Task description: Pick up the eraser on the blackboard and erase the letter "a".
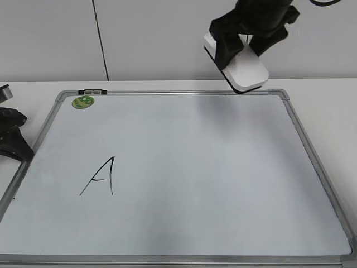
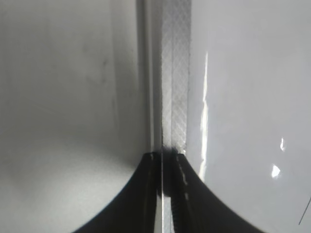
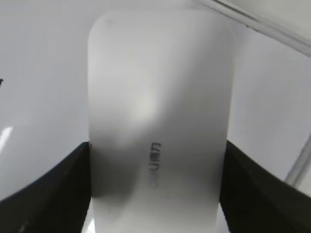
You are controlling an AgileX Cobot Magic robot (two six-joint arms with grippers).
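Note:
My right gripper (image 1: 239,51) is shut on the white eraser (image 1: 246,70) and holds it tilted in the air above the far right edge of the blackboard (image 1: 223,167). In the right wrist view the eraser (image 3: 158,111) fills the middle between the two black fingers (image 3: 156,194), grey lettering facing up. No small cursive "a" shows on the board in any view. My left gripper (image 1: 11,137) rests at the board's left edge. In the left wrist view its jaws (image 2: 167,162) are shut over the silver frame (image 2: 175,73).
A large angular capital "A" (image 1: 100,177) is drawn on the board's left half. A green round magnet (image 1: 83,101) sits in the far left corner, with a dark clip (image 1: 92,91) on the top frame beside it. The board lies on a white table (image 1: 323,89).

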